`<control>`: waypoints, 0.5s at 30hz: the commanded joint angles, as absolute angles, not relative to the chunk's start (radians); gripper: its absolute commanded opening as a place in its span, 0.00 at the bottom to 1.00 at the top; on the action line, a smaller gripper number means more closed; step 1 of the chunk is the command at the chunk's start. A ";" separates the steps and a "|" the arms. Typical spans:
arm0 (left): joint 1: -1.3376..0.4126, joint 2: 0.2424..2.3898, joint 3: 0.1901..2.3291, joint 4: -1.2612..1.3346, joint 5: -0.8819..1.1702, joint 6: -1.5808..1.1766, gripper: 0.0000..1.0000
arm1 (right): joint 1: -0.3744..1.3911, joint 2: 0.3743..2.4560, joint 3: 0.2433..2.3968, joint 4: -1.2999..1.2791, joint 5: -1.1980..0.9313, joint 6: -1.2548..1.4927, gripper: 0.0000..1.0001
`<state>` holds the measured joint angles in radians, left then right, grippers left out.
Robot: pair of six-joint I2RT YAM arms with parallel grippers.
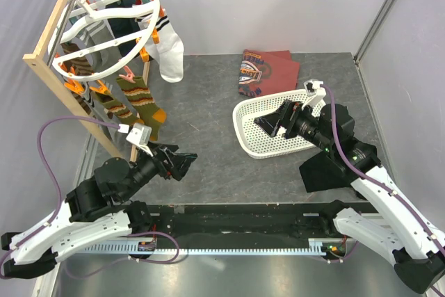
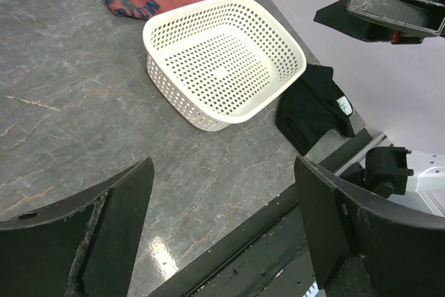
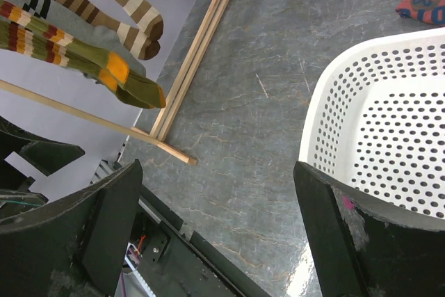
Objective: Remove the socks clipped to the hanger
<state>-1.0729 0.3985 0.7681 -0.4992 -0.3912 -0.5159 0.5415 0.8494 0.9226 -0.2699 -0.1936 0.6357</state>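
Underneath, a grey stone-veined table [image 1: 208, 144] meets pale walls [image 1: 278, 5].

Enclosed at the back and sides by plain, pale grey-white walls [image 1: 278, 5], joined at the corners by slim metal posts [image 1: 379, 12]. Floored with a dark grey, marble-veined tabletop [image 1: 208, 102], marked by faint pale scratches. Furnished on the left with a light wooden rack frame [image 3: 201, 39], close by the left wall. Edged along the near side by a black rail [image 1: 236, 217]. Lit softly and evenly, with a glossy glare towards the front edge.
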 commanded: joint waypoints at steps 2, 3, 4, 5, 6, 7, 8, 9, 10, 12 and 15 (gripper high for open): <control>-1.074 0.380 0.770 -0.494 -0.425 -0.523 0.88 | 0.546 0.831 0.920 -0.223 -0.180 0.629 0.98; -1.075 0.374 0.758 -0.495 -0.428 -0.526 0.88 | 0.546 0.831 0.922 -0.219 -0.175 0.623 0.98; -1.075 0.362 0.750 -0.497 -0.431 -0.535 0.88 | 0.546 0.831 0.925 -0.213 -0.175 0.620 0.98; -1.074 0.356 0.743 -0.499 -0.434 -0.540 0.88 | 0.546 0.831 0.925 -0.184 -0.176 0.617 0.98; -1.075 0.348 0.724 -0.502 -0.445 -0.543 0.88 | 0.546 0.833 0.923 -0.164 -0.192 0.614 0.98; -1.075 0.339 0.715 -0.506 -0.455 -0.555 0.88 | 0.546 0.834 0.926 -0.140 -0.207 0.608 0.98; -1.074 0.324 0.704 -0.512 -0.468 -0.563 0.88 | 0.548 0.844 0.928 -0.080 -0.234 0.601 0.98; -1.074 0.315 0.683 -0.524 -0.489 -0.569 0.88 | 0.546 0.851 0.927 -0.040 -0.289 0.601 0.98; -1.074 0.305 0.675 -0.529 -0.497 -0.584 0.88 | 0.548 0.864 0.928 -0.008 -0.308 0.621 0.97; -1.074 0.284 0.660 -0.548 -0.505 -0.603 0.88 | 0.552 0.931 0.971 0.066 -0.313 0.646 0.94; -1.074 0.249 0.635 -0.561 -0.499 -0.620 0.87 | 0.589 1.050 1.066 0.083 -0.313 0.624 0.84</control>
<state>-1.0729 0.2913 0.6590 -0.5468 -0.4530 -0.5560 0.5545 0.9253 0.9493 -0.0566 -0.2707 0.6312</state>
